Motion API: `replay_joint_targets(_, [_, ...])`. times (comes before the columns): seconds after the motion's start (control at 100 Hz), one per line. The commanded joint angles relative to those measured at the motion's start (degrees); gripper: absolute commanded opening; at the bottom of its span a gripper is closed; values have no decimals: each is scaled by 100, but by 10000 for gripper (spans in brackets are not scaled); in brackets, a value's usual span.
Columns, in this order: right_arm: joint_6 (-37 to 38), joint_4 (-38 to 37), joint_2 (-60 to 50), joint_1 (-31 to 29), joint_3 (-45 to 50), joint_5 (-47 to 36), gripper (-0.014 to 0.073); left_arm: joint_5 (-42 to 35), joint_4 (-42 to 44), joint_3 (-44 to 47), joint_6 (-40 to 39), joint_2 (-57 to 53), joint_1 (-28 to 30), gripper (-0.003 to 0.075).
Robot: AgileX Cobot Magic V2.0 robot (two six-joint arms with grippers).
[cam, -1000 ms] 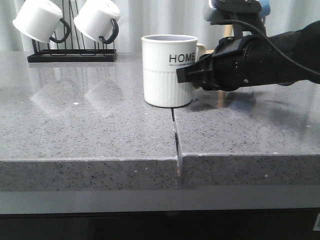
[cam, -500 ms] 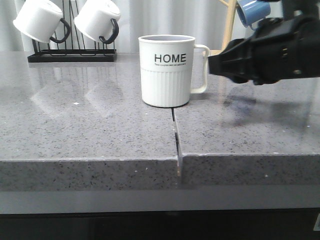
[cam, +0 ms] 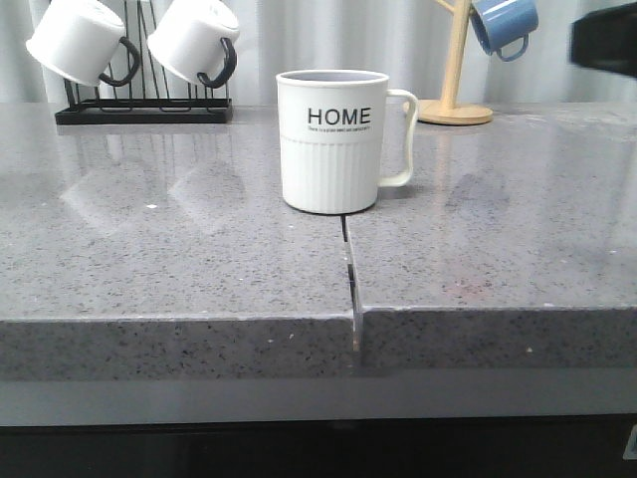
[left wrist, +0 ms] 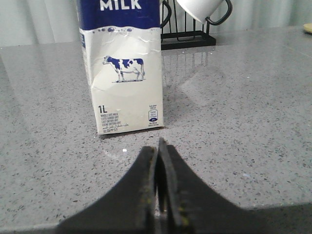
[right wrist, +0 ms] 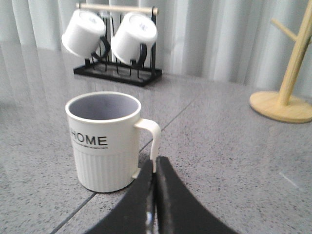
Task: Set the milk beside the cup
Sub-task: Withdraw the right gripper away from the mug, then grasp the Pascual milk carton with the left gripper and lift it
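Observation:
The cup (cam: 330, 139), off-white and ribbed with "HOME" in black, stands upright mid-counter, its handle to the right. It also shows in the right wrist view (right wrist: 103, 141). My right gripper (right wrist: 156, 163) is shut and empty, drawn back from the cup's handle. Only a dark part of the right arm (cam: 605, 40) shows at the front view's top right edge. The milk (left wrist: 122, 73), a white carton with a blue top and a cow picture, stands upright in the left wrist view only. My left gripper (left wrist: 159, 146) is shut and empty, a short way in front of the carton.
A black rack with two white mugs (cam: 139, 60) stands at the back left. A wooden mug tree (cam: 455, 80) with a blue mug (cam: 503, 25) stands at the back right. A seam (cam: 350, 269) in the grey counter runs from the cup to the front edge.
My right arm has drawn away from the cup's handle to the right, almost out of the front view. The cup turned and shifted slightly left earlier, then stayed still.

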Motion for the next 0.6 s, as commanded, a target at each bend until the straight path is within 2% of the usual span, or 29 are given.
replay_joint_targets(0.0, [74, 15, -642, -41, 100, -117, -38, -460, 0, 235, -23, -179, -2, -21])
replay_joint_targets(0.31, [299, 15, -2642, -41, 276, 2020, -38, -566, 21, 235, -23, -179, -2, -21])
replay_joint_targets(0.49, [299, 15, -3493, -41, 276, 2805, -38, -580, 21, 235, -23, -179, -2, -20])
replay_joint_targets(0.59, [303, 15, -3857, -41, 276, 3280, -38, -849, 11, 235, -23, -179, -2, -20])
